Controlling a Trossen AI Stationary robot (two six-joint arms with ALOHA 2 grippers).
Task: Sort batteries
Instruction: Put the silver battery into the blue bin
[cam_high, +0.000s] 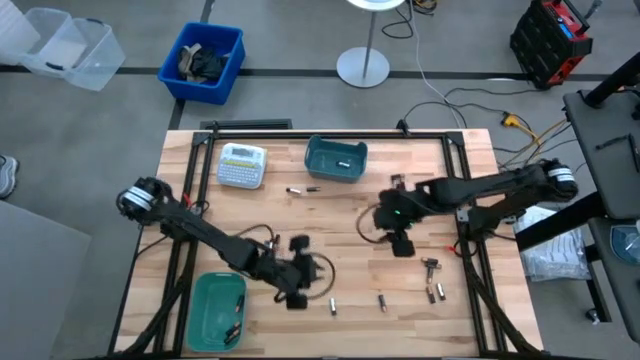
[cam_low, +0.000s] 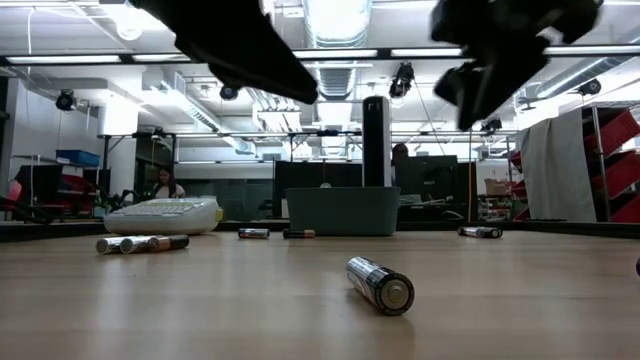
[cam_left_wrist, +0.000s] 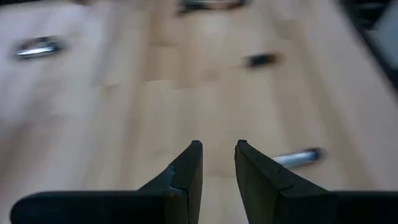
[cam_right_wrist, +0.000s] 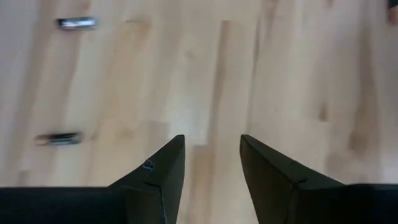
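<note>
Front edge: loose batteries (cam_high: 381, 301) lie scattered near the table's front, another (cam_low: 381, 284) alone on bare wood; round, they may roll off if nudged
Left gripper (cam_high: 297, 271): hovers by the green bin (cam_high: 204, 322), fingers slightly parted, holding nothing; a battery (cam_left_wrist: 297, 157) lies just beside one finger, so a skewed descent could knock it away
Right gripper (cam_high: 402, 243): mid-table, released, empty; nothing lies between its fingers
Far side: two batteries (cam_high: 303, 189) before the teal bin (cam_high: 322, 172); mixing sizes is the risk

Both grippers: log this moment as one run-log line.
left gripper: open, empty, over bare wood | right gripper: open, empty | small cylindrical metal-ended batteries: loose on wooden table
</note>
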